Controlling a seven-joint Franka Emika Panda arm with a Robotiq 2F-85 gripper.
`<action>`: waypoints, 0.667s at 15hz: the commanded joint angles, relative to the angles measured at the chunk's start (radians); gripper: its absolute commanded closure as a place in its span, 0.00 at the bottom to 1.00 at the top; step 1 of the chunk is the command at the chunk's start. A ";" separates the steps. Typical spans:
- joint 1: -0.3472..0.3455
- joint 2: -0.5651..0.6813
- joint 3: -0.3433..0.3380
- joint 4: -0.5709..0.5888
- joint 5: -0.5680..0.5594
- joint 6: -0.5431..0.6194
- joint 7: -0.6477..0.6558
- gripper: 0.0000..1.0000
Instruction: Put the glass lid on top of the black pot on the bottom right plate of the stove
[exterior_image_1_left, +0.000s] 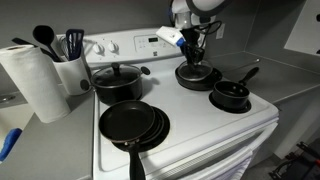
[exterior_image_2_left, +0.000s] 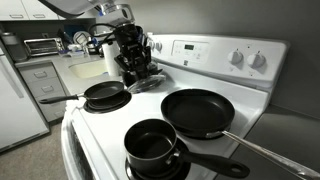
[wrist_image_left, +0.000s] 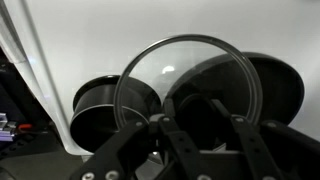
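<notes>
My gripper (exterior_image_1_left: 193, 52) hangs over the middle of the white stove (exterior_image_1_left: 190, 125), to the left of a flat black pan (exterior_image_1_left: 197, 75). It also shows in an exterior view (exterior_image_2_left: 137, 65). In the wrist view the gripper (wrist_image_left: 195, 128) is shut on the glass lid (wrist_image_left: 185, 65), which is held tilted and clear of the stove top. The small black pot (exterior_image_1_left: 230, 96) with a long handle sits uncovered on the front right burner, in front of the gripper, and also shows close to the camera (exterior_image_2_left: 152, 146).
A large two-handled black pot (exterior_image_1_left: 118, 82) sits at the back left. A frying pan is at the front left. A paper towel roll (exterior_image_1_left: 35, 80) and a utensil holder (exterior_image_1_left: 68, 65) stand on the counter beside the stove. A wide pan (exterior_image_2_left: 205, 110) lies near the control panel.
</notes>
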 joint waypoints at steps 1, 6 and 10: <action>-0.010 -0.043 -0.013 -0.011 -0.090 -0.052 0.147 0.85; -0.032 -0.067 -0.016 -0.039 -0.179 -0.134 0.309 0.85; -0.054 -0.098 -0.014 -0.081 -0.239 -0.207 0.418 0.85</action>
